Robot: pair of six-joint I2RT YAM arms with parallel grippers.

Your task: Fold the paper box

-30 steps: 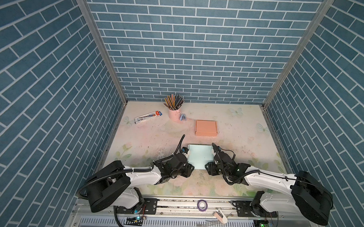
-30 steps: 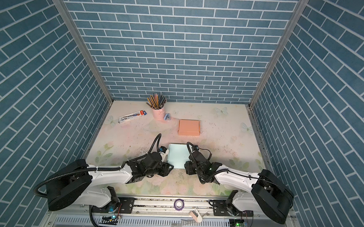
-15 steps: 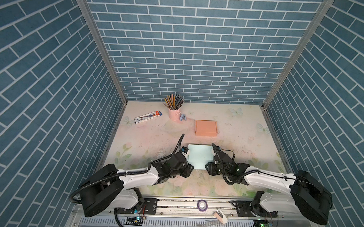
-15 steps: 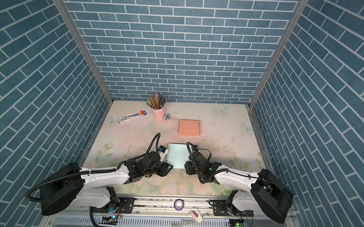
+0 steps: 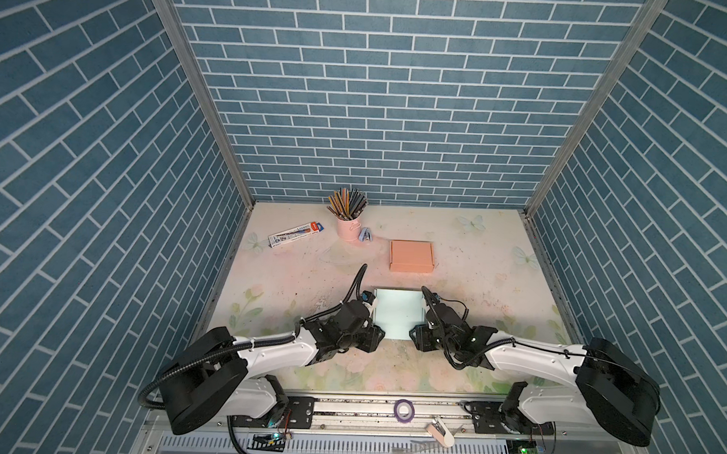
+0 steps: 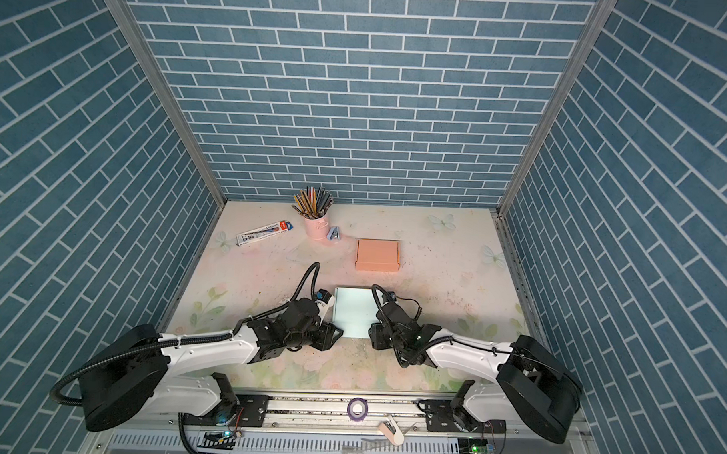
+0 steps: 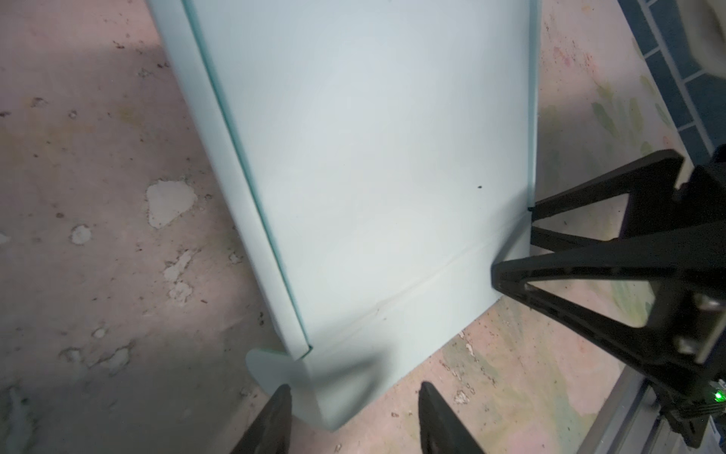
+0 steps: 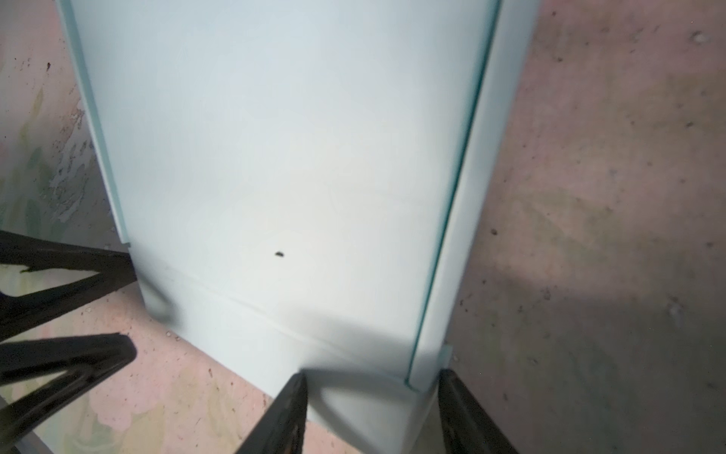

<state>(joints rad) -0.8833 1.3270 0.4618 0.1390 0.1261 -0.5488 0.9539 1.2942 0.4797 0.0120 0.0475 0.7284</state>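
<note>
Pale mint flat paper box lies on the pink floral tabletop, front-centre, between both arms. Narrow folded flaps run along its two long sides. Left gripper is at the near left corner, jaws parted around the corner flap, one finger clear of the paper, nothing clamped. Right gripper straddles the near right corner, fingers close against the paper; can't tell if pinching.

Bright top views, blurry wrist views, shadows on paper box
</note>
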